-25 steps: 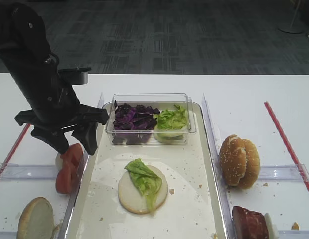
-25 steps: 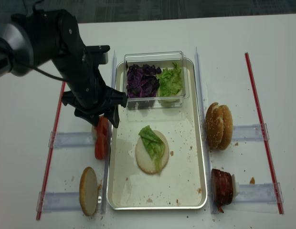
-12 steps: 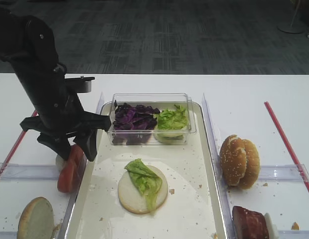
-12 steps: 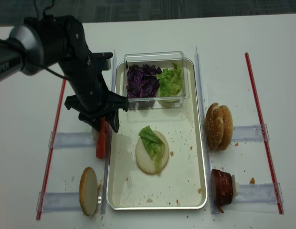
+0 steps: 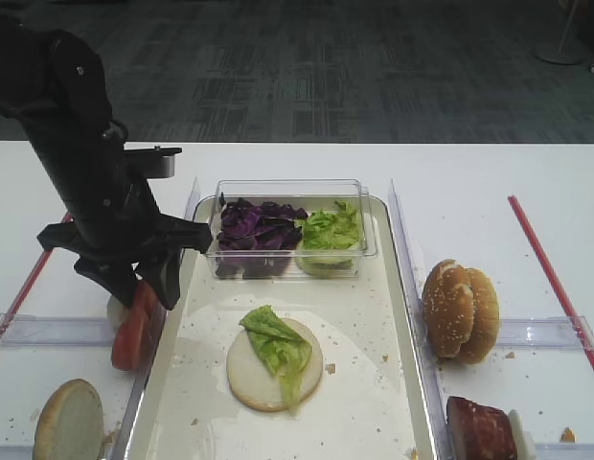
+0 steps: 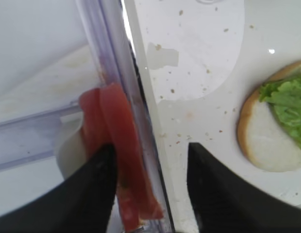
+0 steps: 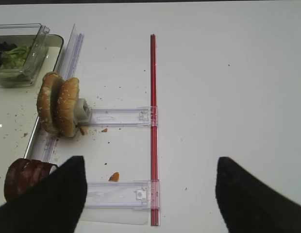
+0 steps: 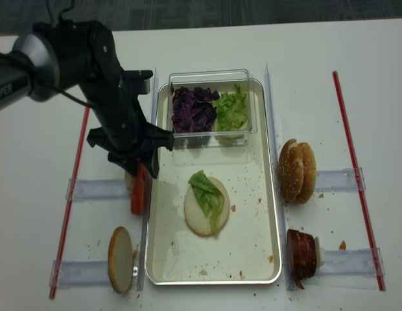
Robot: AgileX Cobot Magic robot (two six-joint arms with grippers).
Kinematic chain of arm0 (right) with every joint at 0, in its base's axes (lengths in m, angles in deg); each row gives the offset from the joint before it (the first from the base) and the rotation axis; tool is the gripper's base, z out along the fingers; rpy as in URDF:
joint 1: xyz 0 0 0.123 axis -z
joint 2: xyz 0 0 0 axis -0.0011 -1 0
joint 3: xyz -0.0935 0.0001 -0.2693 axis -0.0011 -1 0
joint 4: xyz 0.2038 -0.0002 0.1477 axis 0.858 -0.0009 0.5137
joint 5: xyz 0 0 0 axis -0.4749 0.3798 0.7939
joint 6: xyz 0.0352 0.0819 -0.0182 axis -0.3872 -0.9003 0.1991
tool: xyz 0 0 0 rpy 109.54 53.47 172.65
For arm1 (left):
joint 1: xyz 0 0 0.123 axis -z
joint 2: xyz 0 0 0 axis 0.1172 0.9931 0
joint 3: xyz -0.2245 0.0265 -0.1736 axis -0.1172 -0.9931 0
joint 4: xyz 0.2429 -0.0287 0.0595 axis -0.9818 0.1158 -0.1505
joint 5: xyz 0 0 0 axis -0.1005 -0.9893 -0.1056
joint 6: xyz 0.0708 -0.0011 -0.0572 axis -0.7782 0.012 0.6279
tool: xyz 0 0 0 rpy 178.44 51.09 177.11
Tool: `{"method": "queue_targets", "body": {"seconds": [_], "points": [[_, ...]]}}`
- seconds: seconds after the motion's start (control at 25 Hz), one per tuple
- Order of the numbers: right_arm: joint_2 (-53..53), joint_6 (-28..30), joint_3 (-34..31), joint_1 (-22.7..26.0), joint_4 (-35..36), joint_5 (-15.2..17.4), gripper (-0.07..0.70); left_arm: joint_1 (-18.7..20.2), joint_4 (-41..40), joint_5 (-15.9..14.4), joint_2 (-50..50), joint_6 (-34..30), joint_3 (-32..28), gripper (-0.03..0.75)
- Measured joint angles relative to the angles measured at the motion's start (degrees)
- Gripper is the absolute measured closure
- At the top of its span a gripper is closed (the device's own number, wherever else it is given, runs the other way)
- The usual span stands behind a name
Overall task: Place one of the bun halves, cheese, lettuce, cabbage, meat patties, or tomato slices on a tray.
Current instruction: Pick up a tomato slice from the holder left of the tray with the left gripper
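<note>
Two tomato slices stand on edge in a clear holder just outside the tray's left rim. My left gripper straddles them and the rim: one finger touches the slices and the other hangs over the tray, apart from them. On the tray lies a bun half with lettuce on top. My right gripper is open over bare table right of the tray. Cheese is out of view.
A clear tub at the tray's back holds cabbage and lettuce. Sesame bun halves and meat patties stand in holders on the right. Another bun half stands at front left. Red strips edge the work area.
My left gripper has come down and slightly right around the tomato slices, and its jaws have narrowed. The slices now stand closer together and more upright.
</note>
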Motion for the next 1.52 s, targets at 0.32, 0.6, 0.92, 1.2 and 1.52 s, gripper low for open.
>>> {"method": "queue_targets", "body": {"seconds": [0.32,0.6,0.92,1.2,1.52], "points": [[0.0,0.0,0.0,0.0,0.0,0.0,0.061,0.0,-0.66,0.12,0.0,0.0,0.0,0.465],[0.0,0.0,0.0,0.0,0.0,0.0,0.061,0.0,-2.33,0.01,0.0,0.33,0.0,0.493],[0.0,0.0,0.0,0.0,0.0,0.0,0.061,0.0,-2.45,0.01,0.0,0.57,0.0,0.568],[0.0,0.0,0.0,0.0,0.0,0.0,0.061,0.0,-2.56,0.01,0.0,0.57,0.0,0.61],[0.0,0.0,0.0,0.0,0.0,0.0,0.061,0.0,-3.91,-0.45,0.0,0.57,0.0,0.653]]}}
